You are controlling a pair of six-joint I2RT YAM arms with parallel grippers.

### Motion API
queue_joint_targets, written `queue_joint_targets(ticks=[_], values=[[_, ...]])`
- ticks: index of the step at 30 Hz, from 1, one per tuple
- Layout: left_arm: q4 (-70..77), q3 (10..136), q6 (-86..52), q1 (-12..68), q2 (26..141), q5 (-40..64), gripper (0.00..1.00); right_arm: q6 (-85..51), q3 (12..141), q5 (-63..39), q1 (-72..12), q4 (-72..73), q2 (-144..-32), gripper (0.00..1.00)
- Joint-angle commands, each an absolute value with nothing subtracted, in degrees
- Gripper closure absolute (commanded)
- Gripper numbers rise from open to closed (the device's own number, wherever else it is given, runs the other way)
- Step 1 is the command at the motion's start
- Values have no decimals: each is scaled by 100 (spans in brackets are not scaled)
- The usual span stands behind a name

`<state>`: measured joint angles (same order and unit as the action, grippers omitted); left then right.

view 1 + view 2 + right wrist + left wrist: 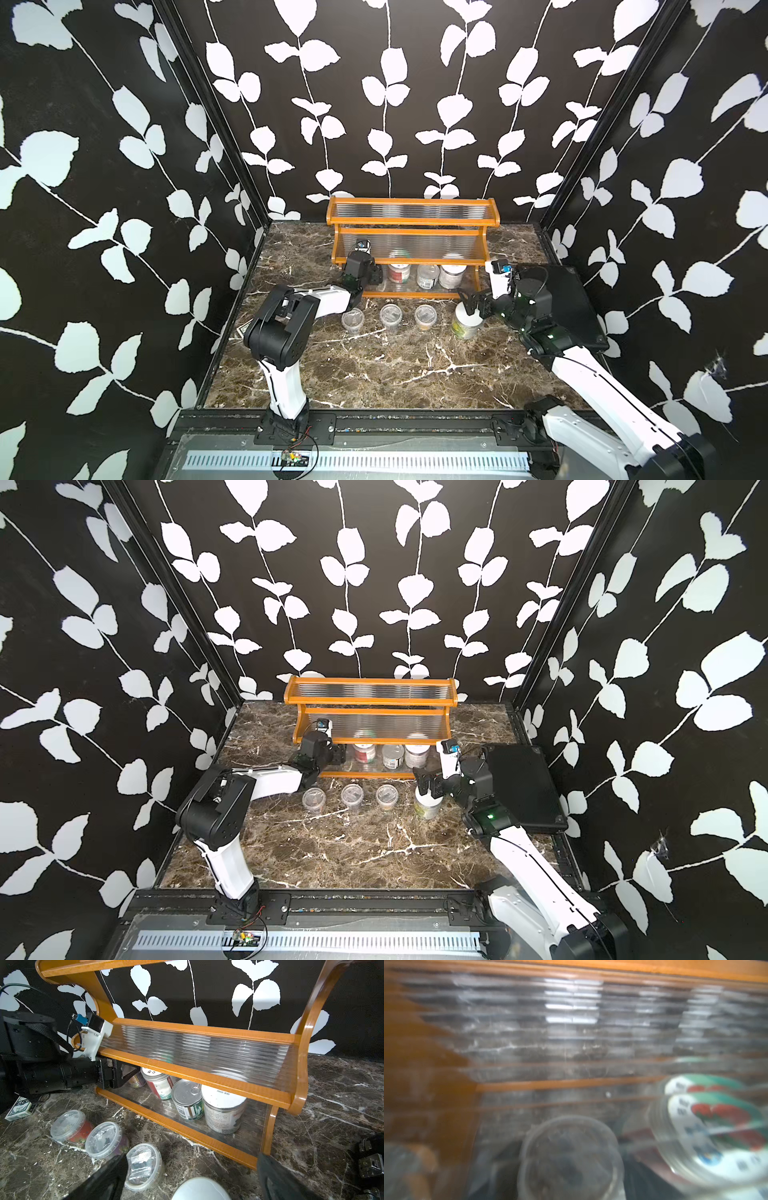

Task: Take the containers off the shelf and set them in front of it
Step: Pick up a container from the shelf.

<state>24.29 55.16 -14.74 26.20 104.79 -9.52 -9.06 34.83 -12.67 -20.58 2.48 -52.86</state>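
Clear cup (569,1157) is seen just ahead of left gripper (375,276) jaws, inside shelf (411,220), lined up for grasping; closure cannot be told. Right gripper (473,307) jaws are spread wide, jar (463,330) left ungripped between them, before shelf

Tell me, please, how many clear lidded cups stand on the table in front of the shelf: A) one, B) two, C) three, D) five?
C: three clear cups stand in a row before the shelf: the left cup, the middle cup and the right cup.
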Motion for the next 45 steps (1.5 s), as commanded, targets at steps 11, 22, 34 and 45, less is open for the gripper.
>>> queue_joint_targets(ticks=[11,22,34,45], values=[[1943,5378,-1393,2575,10074,-619,32,-976,3666,-1239,-2003,458,-5326,0],[1671,4960,-1442,2593,9387,-415,33,-1009,3661,-1258,-1999,466,-5334,0],[1016,4684,-1242,2714,8505,-398,32,-1063,3629,-1349,-1999,545,-5440,0],[-397,4639,-1198,3259,7160,-740,32,-1037,3503,-1283,-2003,532,-5379,0]])
